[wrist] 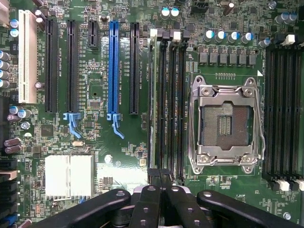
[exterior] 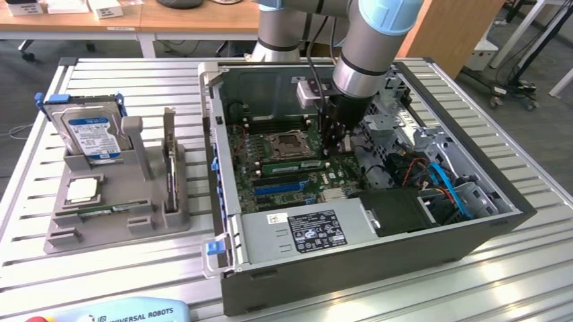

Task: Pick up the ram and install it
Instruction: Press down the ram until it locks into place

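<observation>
Computer case (exterior: 358, 268) lies open on the slatted table (exterior: 125, 282), arm reaching inside. Gripper (wrist: 160, 180) is closed over the memory slots (wrist: 166, 99) beside the empty processor socket (wrist: 225, 124). Ram (wrist: 152, 104) stands on edge in the slot nearest the expansion slots, directly at the fingertips.
</observation>
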You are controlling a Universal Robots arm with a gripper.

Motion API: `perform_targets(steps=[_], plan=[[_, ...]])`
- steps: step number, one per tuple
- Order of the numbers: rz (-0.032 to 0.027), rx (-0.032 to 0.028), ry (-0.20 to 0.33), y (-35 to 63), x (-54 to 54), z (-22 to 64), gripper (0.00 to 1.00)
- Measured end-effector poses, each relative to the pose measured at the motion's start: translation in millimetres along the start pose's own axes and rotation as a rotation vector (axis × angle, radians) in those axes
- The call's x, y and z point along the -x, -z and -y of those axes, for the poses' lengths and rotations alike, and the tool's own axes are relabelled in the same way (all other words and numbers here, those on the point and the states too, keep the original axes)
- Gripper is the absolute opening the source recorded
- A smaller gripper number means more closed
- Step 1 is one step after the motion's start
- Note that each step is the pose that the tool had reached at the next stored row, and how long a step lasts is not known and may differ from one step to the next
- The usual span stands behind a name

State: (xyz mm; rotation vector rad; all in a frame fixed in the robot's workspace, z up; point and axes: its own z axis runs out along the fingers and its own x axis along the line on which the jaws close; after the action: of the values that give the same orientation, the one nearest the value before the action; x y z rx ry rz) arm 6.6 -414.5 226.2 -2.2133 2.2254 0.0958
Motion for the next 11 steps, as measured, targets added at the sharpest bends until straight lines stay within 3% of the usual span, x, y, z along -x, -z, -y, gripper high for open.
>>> perform_targets(steps=[11], plan=[[-0.0003, 0.0001, 0.000, -0.8, -0.1, 0.0, 0.10]])
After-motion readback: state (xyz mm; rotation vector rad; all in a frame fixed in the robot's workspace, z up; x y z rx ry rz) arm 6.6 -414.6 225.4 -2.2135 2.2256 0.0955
